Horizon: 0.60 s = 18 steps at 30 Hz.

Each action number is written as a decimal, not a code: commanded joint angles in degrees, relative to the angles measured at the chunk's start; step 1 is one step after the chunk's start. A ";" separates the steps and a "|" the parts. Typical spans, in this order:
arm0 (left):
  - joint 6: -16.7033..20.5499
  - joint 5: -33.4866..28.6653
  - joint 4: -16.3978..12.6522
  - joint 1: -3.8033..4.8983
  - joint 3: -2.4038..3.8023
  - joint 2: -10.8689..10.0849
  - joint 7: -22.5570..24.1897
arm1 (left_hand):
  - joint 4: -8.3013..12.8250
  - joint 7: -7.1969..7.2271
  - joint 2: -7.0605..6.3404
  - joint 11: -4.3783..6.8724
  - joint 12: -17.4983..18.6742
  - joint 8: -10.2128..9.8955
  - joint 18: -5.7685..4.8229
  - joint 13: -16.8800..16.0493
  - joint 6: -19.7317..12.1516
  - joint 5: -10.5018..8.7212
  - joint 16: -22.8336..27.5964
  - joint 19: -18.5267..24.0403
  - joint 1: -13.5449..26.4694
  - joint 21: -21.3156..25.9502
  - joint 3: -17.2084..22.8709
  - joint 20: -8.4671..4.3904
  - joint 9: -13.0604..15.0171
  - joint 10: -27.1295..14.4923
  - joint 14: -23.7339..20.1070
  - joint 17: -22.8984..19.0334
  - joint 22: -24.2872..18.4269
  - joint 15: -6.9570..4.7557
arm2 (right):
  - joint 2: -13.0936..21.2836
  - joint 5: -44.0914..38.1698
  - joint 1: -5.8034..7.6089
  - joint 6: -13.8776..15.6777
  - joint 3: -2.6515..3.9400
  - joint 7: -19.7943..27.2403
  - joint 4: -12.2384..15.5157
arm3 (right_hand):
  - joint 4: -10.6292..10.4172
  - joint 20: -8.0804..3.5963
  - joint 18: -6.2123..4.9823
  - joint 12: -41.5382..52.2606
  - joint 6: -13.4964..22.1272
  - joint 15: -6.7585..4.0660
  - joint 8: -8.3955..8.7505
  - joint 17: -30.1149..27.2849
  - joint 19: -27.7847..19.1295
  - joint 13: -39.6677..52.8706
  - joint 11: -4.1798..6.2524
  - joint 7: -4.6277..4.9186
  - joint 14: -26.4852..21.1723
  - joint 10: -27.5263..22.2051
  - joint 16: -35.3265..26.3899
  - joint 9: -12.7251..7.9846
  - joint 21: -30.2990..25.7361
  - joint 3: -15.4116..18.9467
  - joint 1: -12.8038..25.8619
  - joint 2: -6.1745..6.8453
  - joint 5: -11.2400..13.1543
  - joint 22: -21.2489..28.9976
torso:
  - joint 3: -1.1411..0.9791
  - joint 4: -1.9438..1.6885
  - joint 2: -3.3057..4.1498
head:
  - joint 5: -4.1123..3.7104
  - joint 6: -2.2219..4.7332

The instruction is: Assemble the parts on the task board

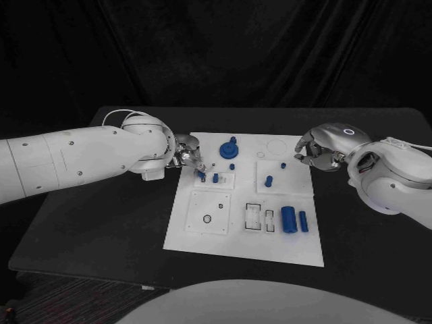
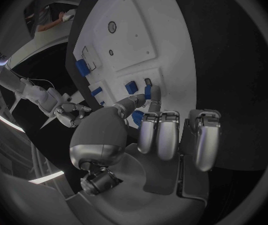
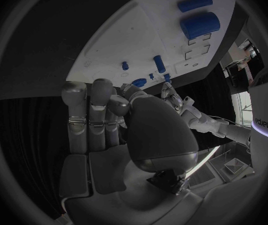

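Landmark: task board (image 1: 237, 237), a white plate in the middle of the black table (image 1: 99, 229); all places below are given relative to it.
Left arm: enters over the table on the board's left side.
Left hand (image 1: 184, 154): at the board's far-left corner. In the left wrist view the thumb and one finger (image 2: 154, 96) meet on a small blue peg (image 2: 148, 91) just above the board's surface; the other fingers are curled in beside it.
Small blue peg, position: over the far-left square plate, next to a second blue peg (image 1: 216, 177) standing there.
Blue knob part (image 1: 229, 148): near the board's far edge, just to the right of the left hand, not touched.
Short blue pin (image 1: 268, 180): in the far-right square plate, between the two hands.
Blue cylinders (image 1: 289, 219): two, lying side by side toward the board's near-right area, well apart from both hands.
Right hand (image 1: 314, 152): just off the board's far-right corner, above the table; fingers curled in, holding nothing visible.
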<state>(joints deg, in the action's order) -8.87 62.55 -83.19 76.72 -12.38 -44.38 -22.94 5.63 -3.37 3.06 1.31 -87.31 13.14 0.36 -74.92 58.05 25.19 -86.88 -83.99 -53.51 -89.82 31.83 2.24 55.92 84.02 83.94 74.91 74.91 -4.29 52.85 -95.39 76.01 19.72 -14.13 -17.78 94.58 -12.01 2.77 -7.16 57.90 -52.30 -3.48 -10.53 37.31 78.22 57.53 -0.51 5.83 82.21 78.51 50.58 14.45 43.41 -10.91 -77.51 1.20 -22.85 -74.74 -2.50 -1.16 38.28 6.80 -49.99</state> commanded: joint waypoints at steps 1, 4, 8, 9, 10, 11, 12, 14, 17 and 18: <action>0.29 -0.40 -0.20 -0.17 0.03 0.05 0.35 | 3.63 0.46 0.33 0.20 0.20 0.19 -0.36 -13.51 0.00 0.23 0.20 -6.01 0.04 -0.18 3.85 -0.27 0.07 4.26 5.17 13.53 15.09 -0.21 | 0.02 -0.30 -0.17 -0.37 0.02 -0.91 0.06 | 0.11 0.11 -0.48 -0.24 -0.47 0.09 0.28 -0.04 0.32 -0.07 0.01 -0.12 0.11 -0.26 -0.32 -0.09 -0.31 -0.22 -0.67 0.12 -0.21 0.05 | -0.01 -0.06 0.01 | -0.10 -0.01; 0.26 -0.40 -0.17 -0.28 0.03 0.07 0.36 | 3.61 0.45 0.37 0.20 0.33 0.17 -0.36 -13.44 -0.03 0.25 0.34 -6.01 0.08 -0.18 3.89 -0.27 0.09 4.18 5.13 13.46 15.09 -0.20 | 0.03 -0.30 -0.19 -0.46 0.02 -0.95 0.05 | 0.13 0.12 -0.50 -0.38 -0.49 0.09 0.29 -0.15 0.28 -0.19 -0.01 -0.11 0.09 -0.31 -0.43 -0.11 -0.48 -0.26 -0.70 0.11 -0.27 0.11 | -0.02 -0.05 0.01 | -0.11 -0.01; 0.29 -0.40 -0.14 -0.47 0.03 0.09 0.37 | 3.57 0.43 0.39 0.19 0.41 0.15 -0.36 -13.40 -0.06 0.24 0.38 -6.01 0.12 -0.18 3.91 -0.26 0.11 4.13 5.12 13.45 15.09 -0.20 | 0.02 -0.30 -0.23 -0.52 0.02 -1.00 0.05 | 0.13 0.12 -0.50 -0.38 -0.49 0.09 0.29 -0.15 0.28 -0.19 -0.01 -0.11 0.09 -0.31 -0.43 -0.11 -0.48 -0.26 -0.70 0.11 -0.27 0.11 | -0.03 -0.02 0.01 | -0.11 -0.01; 0.29 -0.40 -0.13 -0.53 0.03 0.10 0.37 | 3.57 0.43 0.39 0.19 0.41 0.15 -0.36 -13.40 -0.06 0.24 0.38 -6.01 0.12 -0.18 3.91 -0.26 0.11 4.13 5.12 13.45 15.09 -0.20 | 0.02 -0.30 -0.24 -0.54 0.02 -1.01 0.05 | 0.13 0.12 -0.50 -0.38 -0.49 0.09 0.29 -0.15 0.28 -0.19 -0.01 -0.11 0.09 -0.31 -0.43 -0.11 -0.48 -0.26 -0.70 0.11 -0.27 0.11 | -0.03 -0.01 0.01 | -0.10 -0.01; 0.30 -0.40 -0.13 -0.58 0.03 0.11 0.37 | 3.57 0.43 0.39 0.19 0.41 0.15 -0.36 -13.40 -0.06 0.24 0.38 -6.01 0.12 -0.18 3.91 -0.26 0.11 4.13 5.12 13.45 15.09 -0.20 | 0.03 -0.30 -0.26 -0.56 0.02 -1.02 0.05 | 0.13 0.12 -0.50 -0.38 -0.49 0.09 0.29 -0.15 0.28 -0.19 -0.01 -0.11 0.09 -0.31 -0.43 -0.11 -0.48 -0.26 -0.70 0.11 -0.27 0.11 | -0.03 -0.01 0.02 | -0.08 -0.01; 0.30 -0.40 -0.13 -0.63 0.03 0.11 0.37 | 3.57 0.43 0.39 0.19 0.41 0.15 -0.36 -13.40 -0.06 0.24 0.38 -6.01 0.12 -0.18 3.91 -0.26 0.11 4.13 5.12 13.45 15.09 -0.20 | 0.03 -0.30 -0.29 -0.57 0.02 -1.03 0.04 | 0.13 0.12 -0.50 -0.38 -0.49 0.09 0.29 -0.15 0.28 -0.19 -0.01 -0.11 0.09 -0.31 -0.43 -0.11 -0.48 -0.26 -0.70 0.11 -0.27 0.11 | -0.03 0.01 0.02 | -0.05 -0.01; 0.30 -0.40 -0.13 -0.67 0.03 0.11 0.38 | 3.57 0.43 0.39 0.19 0.41 0.15 -0.36 -13.40 -0.06 0.24 0.38 -6.01 0.12 -0.18 3.91 -0.26 0.11 4.13 5.12 13.45 15.09 -0.20 | 0.03 -0.30 -0.30 -0.58 0.02 -1.04 0.03 | 0.13 0.12 -0.50 -0.38 -0.49 0.09 0.29 -0.15 0.28 -0.19 -0.01 -0.11 0.09 -0.31 -0.43 -0.11 -0.48 -0.26 -0.70 0.11 -0.27 0.11 | -0.03 0.01 0.02 | -0.04 -0.01; 0.30 -0.40 -0.18 -0.76 0.03 0.07 0.38 | 3.57 0.43 0.39 0.19 0.41 0.15 -0.36 -13.40 -0.06 0.24 0.38 -6.01 0.12 -0.18 3.91 -0.26 0.11 4.13 5.12 13.45 15.09 -0.20 | 0.03 -0.30 -0.34 -0.61 0.02 -1.07 0.02 | 0.13 0.12 -0.50 -0.38 -0.49 0.09 0.29 -0.15 0.28 -0.19 -0.01 -0.11 0.09 -0.31 -0.43 -0.11 -0.48 -0.26 -0.70 0.11 -0.27 0.11 | -0.02 0.02 0.03 | -0.02 -0.01; 0.25 -0.40 -0.23 -0.87 0.03 0.00 0.38 | 3.53 0.42 0.43 0.17 0.46 0.12 -0.36 -13.37 -0.10 0.24 0.50 -6.01 0.17 -0.18 3.94 -0.25 0.14 4.10 5.09 13.39 15.09 -0.18 | 0.06 -0.30 -0.39 -0.66 0.02 -1.12 0.01 | 0.13 0.12 -0.50 -0.38 -0.49 0.09 0.29 -0.15 0.28 -0.19 -0.01 -0.11 0.09 -0.31 -0.43 -0.11 -0.48 -0.26 -0.70 0.11 -0.27 0.11 | 0.00 0.02 0.04 | -0.03 -0.01; 0.21 -0.40 -0.23 -0.89 0.03 -0.01 0.38 | 3.53 0.42 0.43 0.17 0.46 0.12 -0.36 -13.37 -0.10 0.24 0.50 -6.01 0.17 -0.18 3.94 -0.25 0.14 4.10 5.09 13.39 15.09 -0.18 | 0.07 -0.30 -0.41 -0.67 0.02 -1.13 0.00 | 0.13 0.12 -0.50 -0.38 -0.49 0.09 0.29 -0.15 0.28 -0.19 -0.01 -0.11 0.09 -0.31 -0.43 -0.11 -0.48 -0.26 -0.70 0.11 -0.27 0.11 | -0.01 0.02 0.04 | -0.03 -0.01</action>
<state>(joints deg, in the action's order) -8.64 62.52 -83.28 76.12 -12.24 -44.44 -22.88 5.62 -3.37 3.05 1.31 -87.11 13.09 0.36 -74.92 58.05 25.17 -86.52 -83.99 -53.50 -89.83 31.83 2.24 56.02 84.02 83.94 74.91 74.90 -4.29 52.87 -95.39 75.74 19.50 -14.15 -17.85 94.54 -12.01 2.77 -7.16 57.90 -52.50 -3.48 -10.53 37.21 78.22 57.39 -0.51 5.62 82.21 78.51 50.35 14.40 43.13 -10.91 -77.73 1.42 -22.85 -74.68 -2.53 -1.16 38.30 6.75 -49.99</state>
